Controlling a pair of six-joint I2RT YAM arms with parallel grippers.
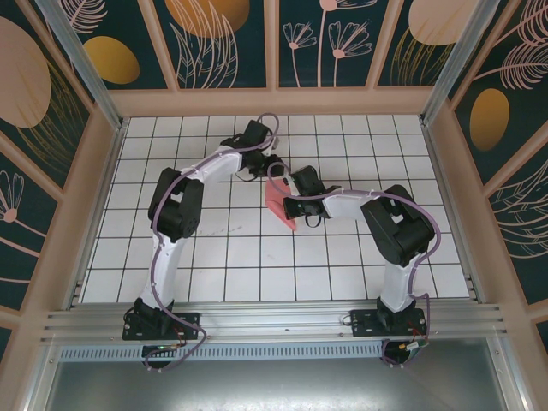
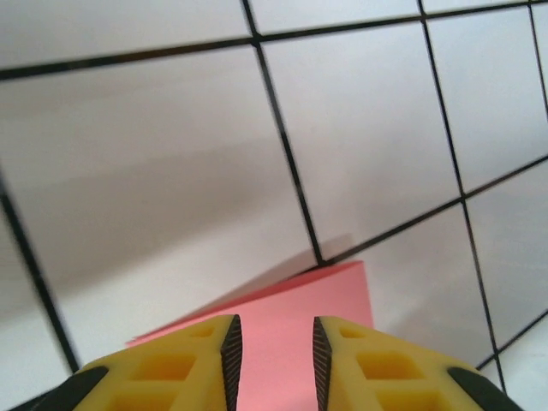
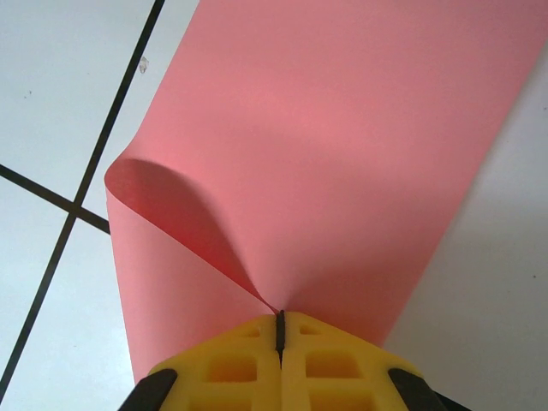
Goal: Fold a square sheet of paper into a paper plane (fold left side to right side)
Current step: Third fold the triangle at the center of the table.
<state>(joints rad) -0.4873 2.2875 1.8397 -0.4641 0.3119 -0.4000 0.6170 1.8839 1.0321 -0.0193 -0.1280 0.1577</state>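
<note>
Coral-red square sheet of paper [image 3: 342, 154], nipped at its near edge by the right gripper [image 3: 279, 321]. The yellow fingers are pressed flat together and the paper is caught in the seam between them. Just past the pinch, one flap lifts and rolls over in a soft loop, rounded and not creased. The rest of the sheet runs flat away across the white table [image 3: 51, 86]. Judgement: the pinch works as an anchor, keeping the layers lined up at this end while the loop waits to be pressed down into the side-to-side fold.

Left wrist view: left gripper [image 2: 274, 347] has its jaws parted, with a clear gap between the ribbed pads and nothing clamped. The sheet lies beneath the tips and just beyond them. Its far corner sits close to a crossing of the black grid lines [image 2: 291, 171]. Whether the pads touch the paper cannot be told. Judgement: this hand is free to flatten the paper or take a fresh hold.

Overhead: both arms reach inward to mid-table, wrists nearly meeting. The paper reads as a narrow slanted red strip under and between them. The fold looks begun but not set.
</note>
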